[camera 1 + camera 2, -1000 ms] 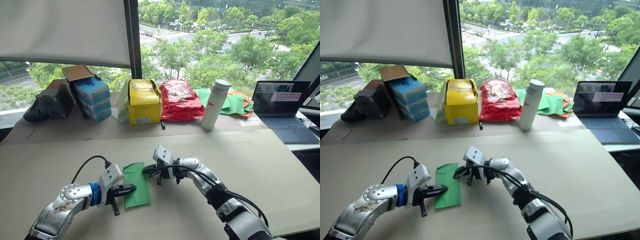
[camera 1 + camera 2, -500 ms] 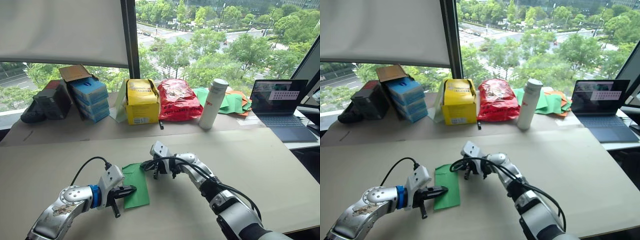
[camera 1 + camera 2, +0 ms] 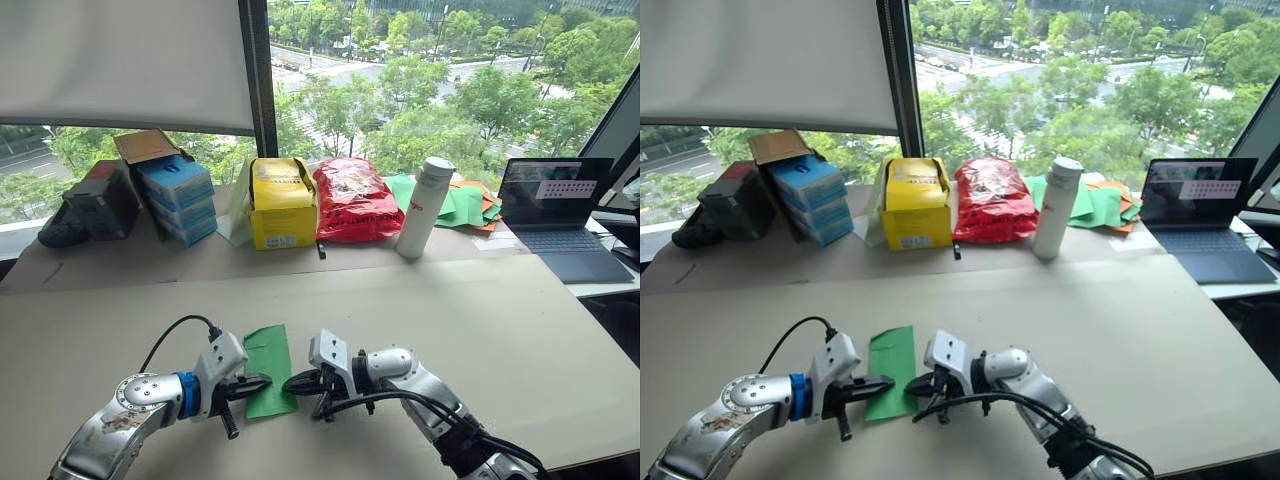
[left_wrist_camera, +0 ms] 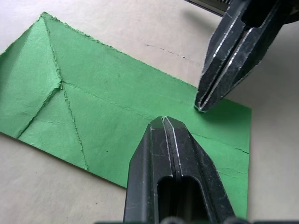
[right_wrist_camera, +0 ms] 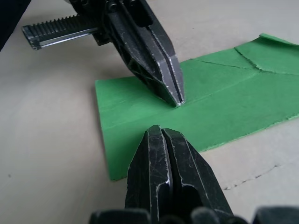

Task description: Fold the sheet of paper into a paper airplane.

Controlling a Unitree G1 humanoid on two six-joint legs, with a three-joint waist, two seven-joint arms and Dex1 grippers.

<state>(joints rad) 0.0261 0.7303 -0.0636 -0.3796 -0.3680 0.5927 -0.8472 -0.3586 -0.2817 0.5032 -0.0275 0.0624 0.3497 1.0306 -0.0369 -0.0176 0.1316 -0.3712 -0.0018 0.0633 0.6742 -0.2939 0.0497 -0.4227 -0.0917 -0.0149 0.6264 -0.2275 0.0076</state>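
Left eye view: sheet [image 3: 267, 369], green, folded narrow, flat on worktop [image 3: 480, 330] between the two arms. Left gripper [image 3: 252, 383] at the sheet's near left edge, as a second ago. Right gripper [image 3: 297, 382] has swung from the sheet's far end down to its near right edge, now tip to tip with the left.

Right eye view: same layout; sheet not shifted on the worktop.

Left wrist view: left gripper's jaws closed flat, tip over the paper, holding nothing. Far end creased but still blunt.

Right wrist view: right gripper's jaws likewise closed and empty, low at the sheet's edge; left tip pressing on the centre crease.

Assessment: both tips now meet at the near end, probably to pin and sharpen the crease; wing folds remain.
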